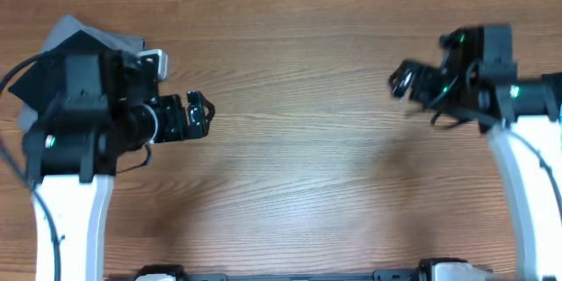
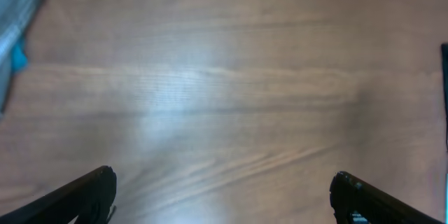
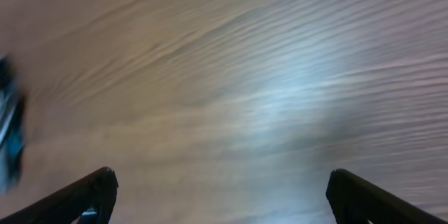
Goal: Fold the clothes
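A brown wood-grain bench (image 1: 299,167) is filling every view, and its middle is lying bare. The clothes (image 1: 75,33) are sitting as a grey and black heap at the far left corner, with the left arm (image 1: 75,154) hanging over most of it, so the heap's long axis is impossible to judge. No sky-blue shirt is showing plainly; in the left wrist view a grey edge with a small blue patch (image 2: 17,58) is peeking in at the top left corner, and a black and blue edge at the right.

The left claw (image 1: 204,114) is hovering just beyond the heap toward the bench's middle, spread wide and pinching nothing, pointing away from the clothes. The right claw (image 1: 402,79) is hovering well apart from the heap across the bare middle, likewise spread wide and gripping nothing.

The left arm is clearly the nearer one. Reaching a garment is likely calling for that claw to swing back toward the heap. Nothing else is lying between claw and heap.
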